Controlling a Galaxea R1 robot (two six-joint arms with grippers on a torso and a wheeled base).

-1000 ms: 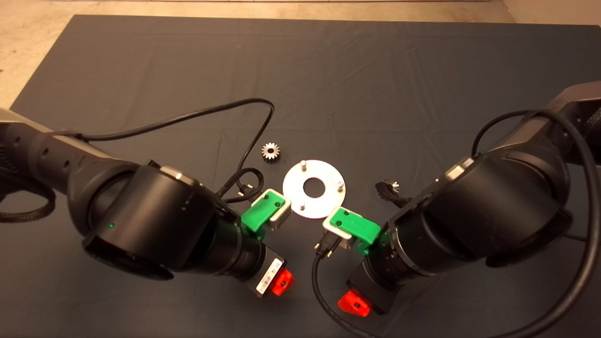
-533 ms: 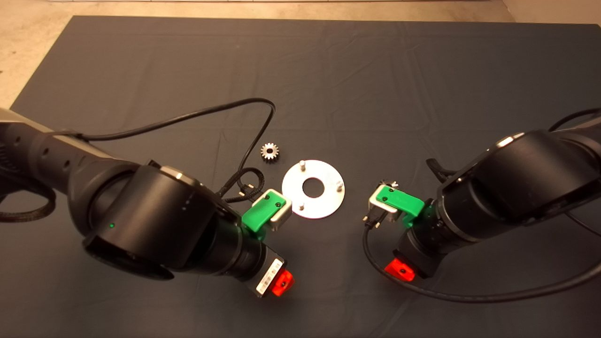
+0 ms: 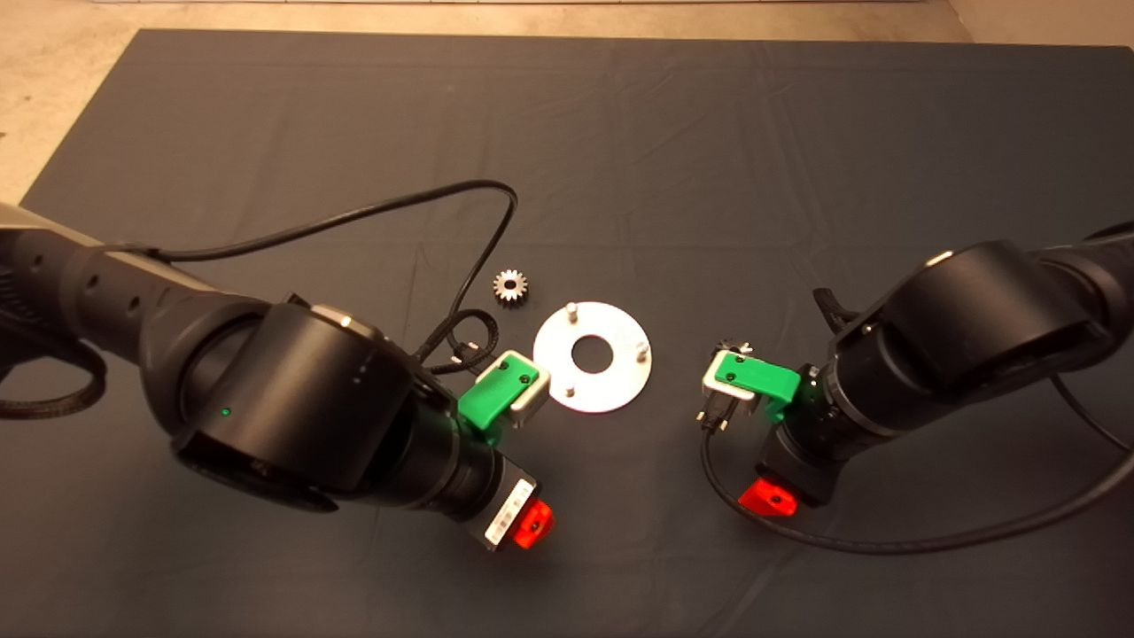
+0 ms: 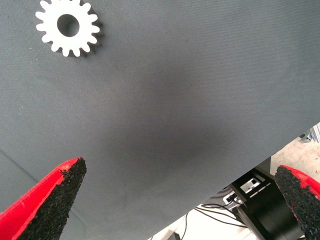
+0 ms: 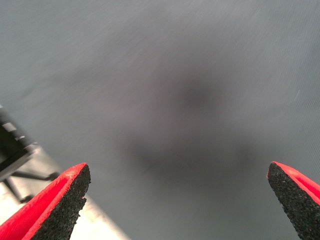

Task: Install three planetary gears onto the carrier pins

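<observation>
1. Beside the disc [image 3: 592, 356] at the mat's [image 3: 620, 133] middle a second ago, now pulled back toward the mat's right edge: right gripper [image 3: 769, 496], well apart from the disc, fingers spread wide with only bare mat between the pads [image 5: 65, 200], holding nothing
2. Nearly unmoved over the same second: left gripper [image 3: 530, 523], low on the side of the disc nearer the mat's left edge, fingers wide apart and empty
3. Judged from that retreat: no gear fetched yet, all three carrier pins [image 3: 572, 310] bare on the disc, task barely begun
4. Lying flat on the mat just beyond the disc, toward the far edge: one planetary gear [image 3: 510, 286]
5. Possibly a second gear: small toothed glint [image 3: 737, 346] peeking out behind the right gripper's green mount, too covered to tell
6. In view only in the left wrist view: third gear, under the left arm
7. Hidden from above by the wrists: both sets of fingertips
</observation>
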